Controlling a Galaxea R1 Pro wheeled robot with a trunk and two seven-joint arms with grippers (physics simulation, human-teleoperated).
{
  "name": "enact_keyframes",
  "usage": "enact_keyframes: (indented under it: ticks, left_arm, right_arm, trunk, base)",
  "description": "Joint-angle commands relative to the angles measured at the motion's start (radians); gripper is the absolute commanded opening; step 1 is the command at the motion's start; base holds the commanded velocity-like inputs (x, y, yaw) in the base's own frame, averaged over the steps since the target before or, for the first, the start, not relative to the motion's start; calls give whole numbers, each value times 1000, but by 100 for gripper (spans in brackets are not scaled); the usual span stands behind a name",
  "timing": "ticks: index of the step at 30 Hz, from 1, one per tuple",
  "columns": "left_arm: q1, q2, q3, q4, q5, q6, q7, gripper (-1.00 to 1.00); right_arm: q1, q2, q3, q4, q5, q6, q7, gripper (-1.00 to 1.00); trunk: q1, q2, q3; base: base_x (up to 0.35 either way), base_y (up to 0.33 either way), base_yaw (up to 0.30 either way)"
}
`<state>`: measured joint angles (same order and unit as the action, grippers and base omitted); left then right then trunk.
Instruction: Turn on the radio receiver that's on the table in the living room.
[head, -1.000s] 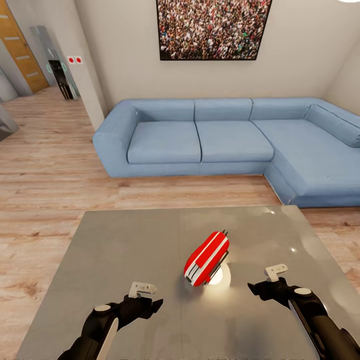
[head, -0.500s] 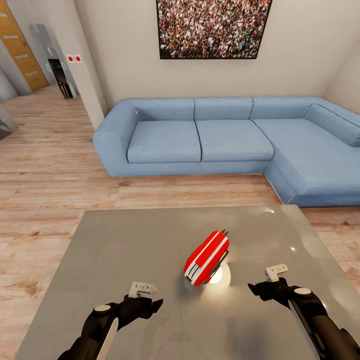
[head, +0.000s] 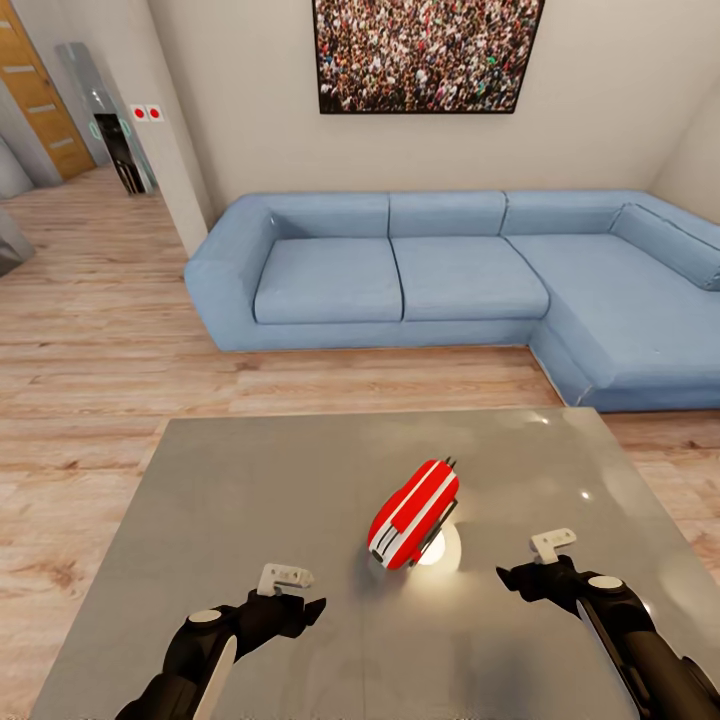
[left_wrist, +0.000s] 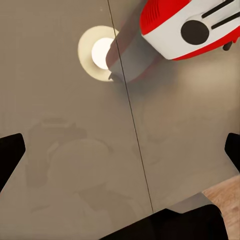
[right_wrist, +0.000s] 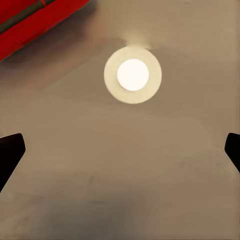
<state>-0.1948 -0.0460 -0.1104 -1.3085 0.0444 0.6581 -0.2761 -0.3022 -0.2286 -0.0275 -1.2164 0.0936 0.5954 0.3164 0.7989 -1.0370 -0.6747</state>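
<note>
Moved: nothing on counter (head: 250, 480); view tipped slightly.
Grippers: left gripper (head: 300, 607), right gripper (head: 520, 577) both wide, empty.
Approach: radio receiver (head: 413, 513) at 12 o'clock; press dial (left_wrist: 195, 32) squarely.

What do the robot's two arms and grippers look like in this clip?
Both arms are glossy black with rounded links, each bearing a white round cap near the wrist. The left gripper and right gripper have black fingers, each topped by a small white bracket. No cables or markings visible.

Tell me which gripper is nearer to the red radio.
Left, by a little. The left gripper hangs over the table just short of the radio; the right gripper is off to its other side.
</note>
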Motion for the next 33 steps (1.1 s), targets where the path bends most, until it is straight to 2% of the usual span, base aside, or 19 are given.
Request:
enact_keyframes:
  ticks: [1, 12, 33]
  left_arm:
    - [0, 0, 0, 0, 0, 0, 0, 100]
    - [0, 0, 0, 0, 0, 0, 0, 100]
    - [0, 0, 0, 0, 0, 0, -2, 100]
  right_arm:
    - [0, 0, 0, 0, 0, 0, 0, 100]
    - [0, 0, 0, 0, 0, 0, 0, 100]
    - [0, -6, 1, 0, 0, 0, 5, 100]
  trunk:
    - [0, 0, -2]
    - [0, 0, -16]
    - [0, 0, -18]
  base:
    - [0, 0, 0]
    - [0, 0, 0]
    - [0, 0, 0]
